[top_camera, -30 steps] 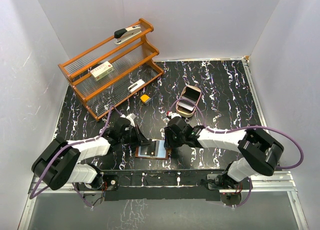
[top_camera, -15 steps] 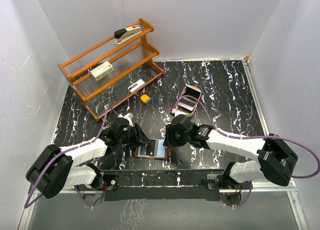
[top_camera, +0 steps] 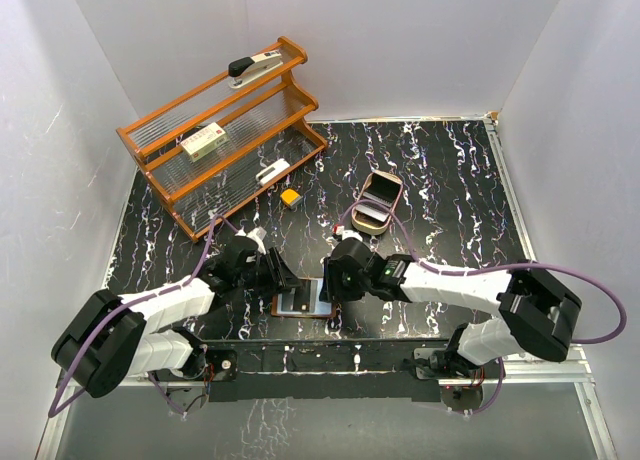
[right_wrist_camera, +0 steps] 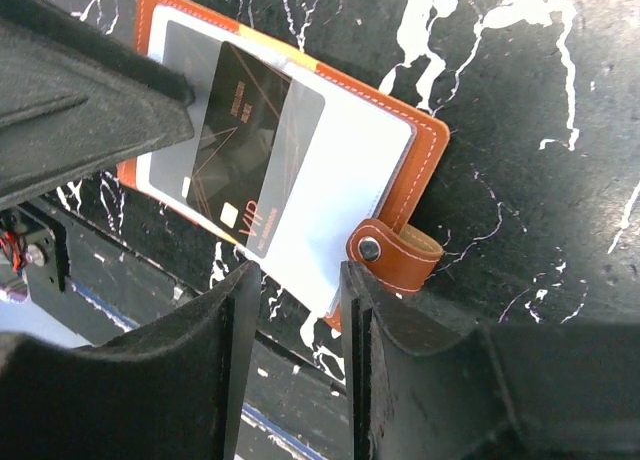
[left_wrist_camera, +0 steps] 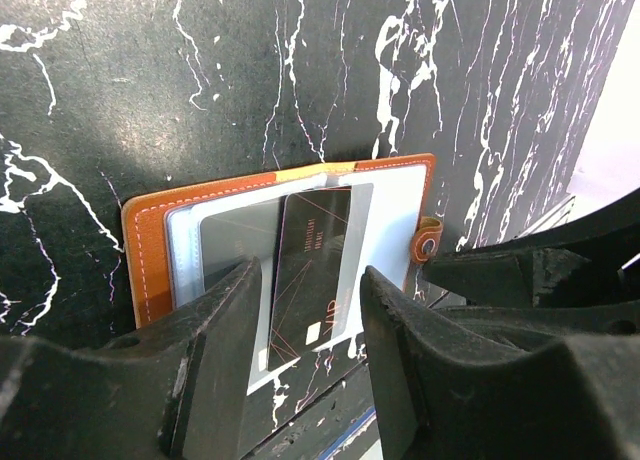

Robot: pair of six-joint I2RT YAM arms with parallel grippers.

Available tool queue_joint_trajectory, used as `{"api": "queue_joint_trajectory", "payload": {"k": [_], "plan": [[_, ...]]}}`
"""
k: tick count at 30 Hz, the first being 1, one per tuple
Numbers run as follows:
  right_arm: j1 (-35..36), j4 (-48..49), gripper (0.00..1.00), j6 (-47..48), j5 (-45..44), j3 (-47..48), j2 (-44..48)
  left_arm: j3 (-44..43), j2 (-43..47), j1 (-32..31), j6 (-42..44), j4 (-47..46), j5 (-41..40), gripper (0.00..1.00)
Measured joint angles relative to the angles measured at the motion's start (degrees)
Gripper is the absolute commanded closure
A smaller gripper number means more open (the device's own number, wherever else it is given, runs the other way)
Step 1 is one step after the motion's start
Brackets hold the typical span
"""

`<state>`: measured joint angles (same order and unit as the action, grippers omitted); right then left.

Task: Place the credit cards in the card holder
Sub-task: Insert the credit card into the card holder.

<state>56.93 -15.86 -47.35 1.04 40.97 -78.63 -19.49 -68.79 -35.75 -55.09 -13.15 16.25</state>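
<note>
The card holder (top_camera: 322,314) lies open and flat by the table's near edge, its orange-brown leather (left_wrist_camera: 145,250) and tab (right_wrist_camera: 395,255) showing. On its grey inner side lie credit cards: a dark one (left_wrist_camera: 315,265) (right_wrist_camera: 245,150) over a pale one (left_wrist_camera: 395,215) (right_wrist_camera: 340,180), both lying within the leather rim. My left gripper (top_camera: 284,278) (left_wrist_camera: 312,325) hovers open over the dark card from the left. From the right, my right gripper (top_camera: 330,288) (right_wrist_camera: 295,310) hangs open above the pale card's corner beside the tab. Neither holds anything.
A tan oval tray (top_camera: 391,184) with more cards inside stands behind the right arm. A small yellow block (top_camera: 290,196) lies mid-table. A wooden rack (top_camera: 300,108) at the back left carries a stapler (top_camera: 255,67) and small boxes. The table's front rail runs just below the card holder.
My left gripper has gone from shut to open above the dark card. The right jaws have widened a little, and the right wrist has shifted slightly left toward the card holder.
</note>
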Motion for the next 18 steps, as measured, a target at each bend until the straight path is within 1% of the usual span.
{"api": "queue_joint_trajectory", "payload": {"k": [3,6,8,18], "plan": [[0.0,0.0,0.63,-0.3,-1.1,-0.3,-0.2,0.1,0.0,0.0,-0.2,-0.1,0.3,0.57],[0.0,0.2,0.62,-0.7,-1.7,-0.8,-0.3,0.2,0.0,0.0,-0.4,-0.3,0.5,0.62],[0.0,1.0,0.62,-0.8,-2.0,-1.4,-0.4,0.6,0.0,0.0,-0.9,-0.6,0.7,0.64],[0.0,4.6,0.61,-2.0,-2.2,-4.4,-1.6,1.5,-1.8,-1.6,-3.5,-4.3,1.2,0.64]]}}
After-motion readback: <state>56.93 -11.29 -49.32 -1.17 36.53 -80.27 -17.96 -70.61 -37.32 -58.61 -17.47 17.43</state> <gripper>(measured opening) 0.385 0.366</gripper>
